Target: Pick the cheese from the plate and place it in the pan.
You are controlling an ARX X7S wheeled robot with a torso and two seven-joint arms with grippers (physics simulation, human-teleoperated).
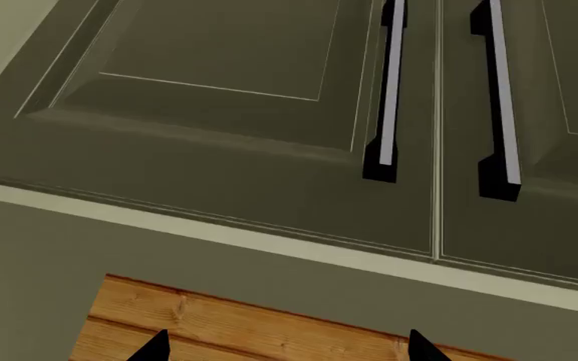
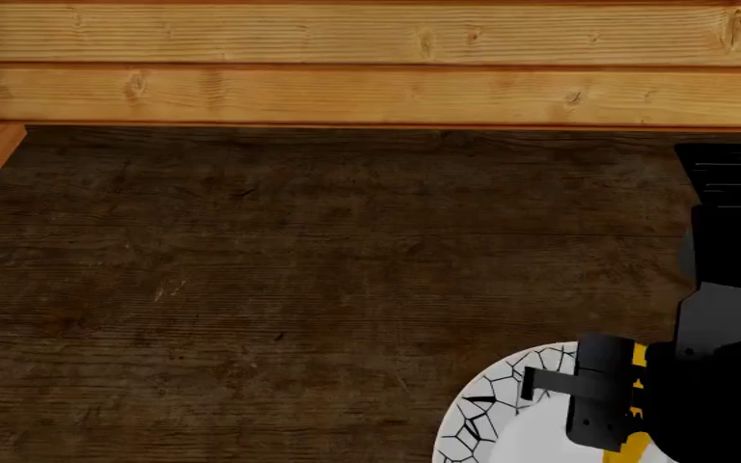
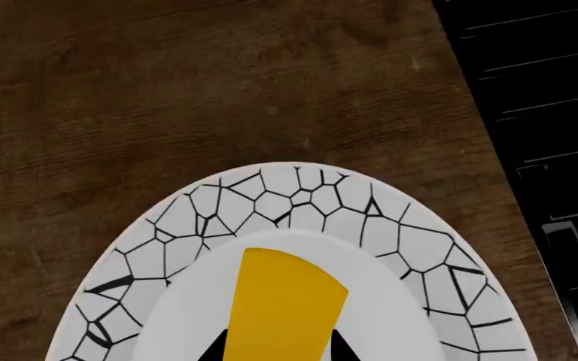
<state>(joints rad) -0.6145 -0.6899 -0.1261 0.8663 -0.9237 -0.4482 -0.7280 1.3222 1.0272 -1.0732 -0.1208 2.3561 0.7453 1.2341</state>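
The cheese [image 3: 284, 301], a yellow-orange wedge, is held up just above the white plate [image 3: 269, 195] with its black cracked-line rim. My right gripper [image 3: 277, 350] is down over it, one black fingertip against each side of the wedge. In the head view the plate [image 2: 493, 410] sits at the bottom right. There the right gripper [image 2: 609, 405] covers most of the cheese [image 2: 637, 359]. The pan is out of view. My left gripper [image 1: 284, 350] is open with nothing between its tips, facing cabinet doors.
A black stove surface [image 3: 540, 98] borders the plate on one side, shown in the head view as the stove [image 2: 731, 174] at the right edge. A wooden plank wall [image 2: 370, 63] runs behind the dark wooden counter [image 2: 281, 280]. The left wrist view faces grey-green cabinet doors [image 1: 219, 98] with bar handles.
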